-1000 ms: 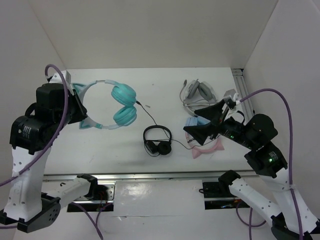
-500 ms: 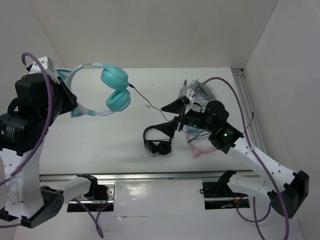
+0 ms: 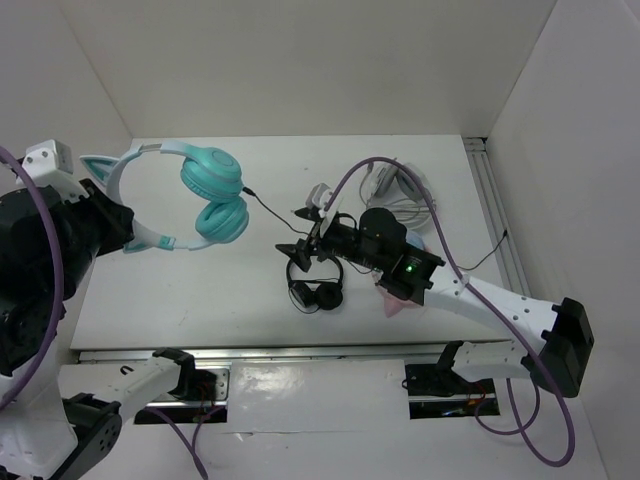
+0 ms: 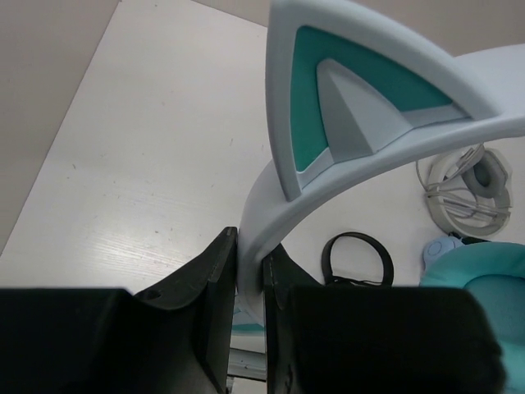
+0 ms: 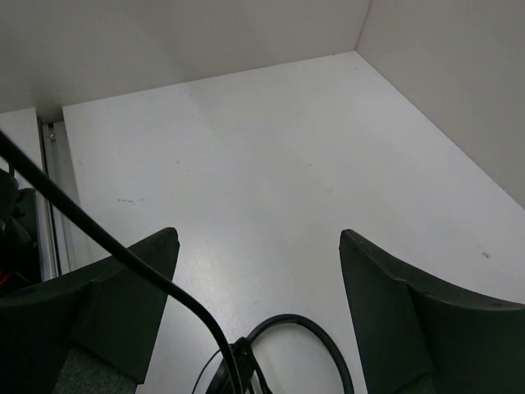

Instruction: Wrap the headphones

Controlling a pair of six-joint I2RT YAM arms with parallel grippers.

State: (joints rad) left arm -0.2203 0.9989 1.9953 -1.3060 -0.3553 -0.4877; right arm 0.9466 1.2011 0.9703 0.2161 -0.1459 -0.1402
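Note:
The headphones, teal cups on a white headband with cat ears, hang in the air at the left. My left gripper is shut on the headband, just below a cat ear. The thin dark cable runs from the cups toward my right gripper. In the right wrist view that cable crosses the left finger and passes down between the jaws. My right gripper stands open, touching nothing I can see.
A small black pair lies on the table under my right gripper; its band shows between the fingers. A grey pair with coiled cord lies at the back right. A pink pair is mostly hidden under the right arm.
My left gripper has carried the headphones up and to the left. My right arm has swung left across the table to the cable above the black pair, its jaws slightly narrower.

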